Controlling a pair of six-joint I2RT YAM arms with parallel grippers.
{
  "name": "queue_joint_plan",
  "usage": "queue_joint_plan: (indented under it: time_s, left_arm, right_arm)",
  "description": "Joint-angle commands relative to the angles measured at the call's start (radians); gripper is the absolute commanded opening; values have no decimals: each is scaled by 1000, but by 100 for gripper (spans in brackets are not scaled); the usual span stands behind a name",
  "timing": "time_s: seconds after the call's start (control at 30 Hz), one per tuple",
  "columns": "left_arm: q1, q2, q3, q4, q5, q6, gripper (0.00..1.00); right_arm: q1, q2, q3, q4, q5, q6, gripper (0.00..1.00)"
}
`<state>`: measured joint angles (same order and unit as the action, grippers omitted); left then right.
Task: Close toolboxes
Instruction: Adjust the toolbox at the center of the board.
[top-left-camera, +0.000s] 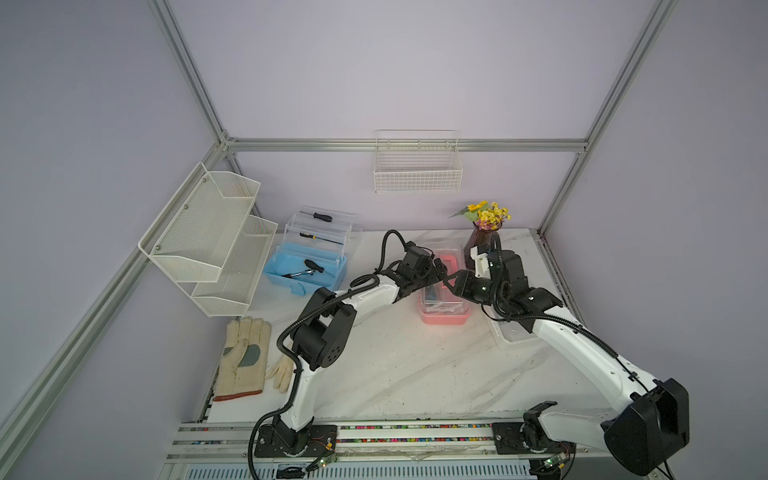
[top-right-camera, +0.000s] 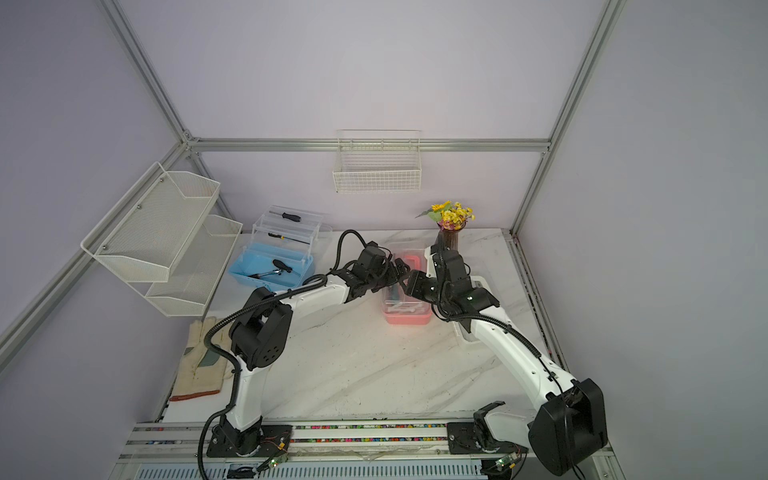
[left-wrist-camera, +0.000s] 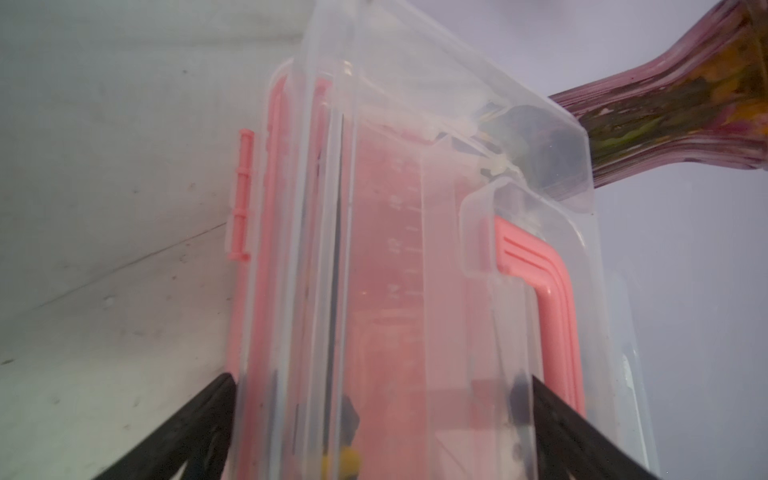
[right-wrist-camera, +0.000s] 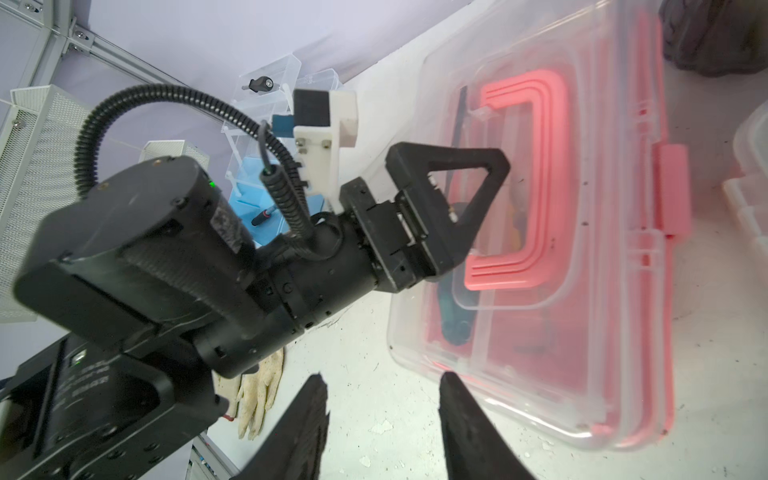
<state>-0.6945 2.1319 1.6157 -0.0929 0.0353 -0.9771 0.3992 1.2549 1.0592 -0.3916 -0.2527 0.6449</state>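
Meeting above the pink toolbox (top-left-camera: 444, 318) in both top views, the left hand (top-left-camera: 441, 272) and right hand (top-left-camera: 453, 280) point at each other from opposite sides. The blue toolbox (top-left-camera: 305, 270) stands wide open well to the left of the left hand. The white toolbox (top-left-camera: 513, 334) is mostly hidden under the right arm.

In the left wrist view, the left hand's jaws are spread wide and grip nothing. They straddle the clear lid (left-wrist-camera: 386, 187), with the pink handle (left-wrist-camera: 536, 266) just beside one finger.

In the right wrist view, the right hand is partly open and empty over bare table (right-wrist-camera: 374, 324), just short of the box. The lid lies down on the base, and the latch (right-wrist-camera: 673, 195) sits on the edge farthest from this hand; I cannot tell whether it is snapped.

The box looks light, thin and slick, so it would likely slide and its lid flex. Pressing flat near the latch edge, with the base braced, seems safer than pinching the lid.
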Motion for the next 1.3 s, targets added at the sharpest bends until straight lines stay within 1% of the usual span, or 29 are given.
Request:
queue_joint_plan:
  time_s: [0.0,0.17,0.3,0.4,0.57,0.63,0.83,0.93,1.07,1.1,1.2,1.27]
  left_arm:
    - [-34,66,24,-35,61,18,100]
    - [-34,-6,40,-102,-4,125,100]
    - [-34,-49,89,-199,-45,212,100]
    - [-35,-76,104,-237,-67,250,100]
    - [-33,-116,84,-241,-97,268,100]
    - [-30,-124,72,-240,-104,273,100]
    - [-25,-131,26,-268,-118,314,100]
    - [-24,-152,-5,-309,-151,347,100]
    - [-23,-194,-62,-386,-209,402,100]
    - [-24,-205,-84,-410,-226,412,100]
    - [-19,-237,-146,-497,-286,395,95]
    - [-13,-269,-215,-505,-292,391,92]
  right_arm:
    - [-4,-6,45,-15,7,-21,47]
    - [-5,5,45,-9,3,-21,48]
    - [-5,13,47,2,1,-19,47]
    - [-6,16,52,3,7,-19,47]
    - [-7,23,48,5,9,-4,47]
    - [-27,22,38,1,7,12,47]
    - [-138,-22,-68,52,-93,61,48]
    - [-155,-32,-141,113,-150,90,48]
    - [-157,-53,-272,235,-169,160,48]
    - [-157,-62,-299,258,-166,179,50]
    - [-157,-88,-348,284,-135,204,62]
    - [-157,-95,-372,300,-136,214,65]
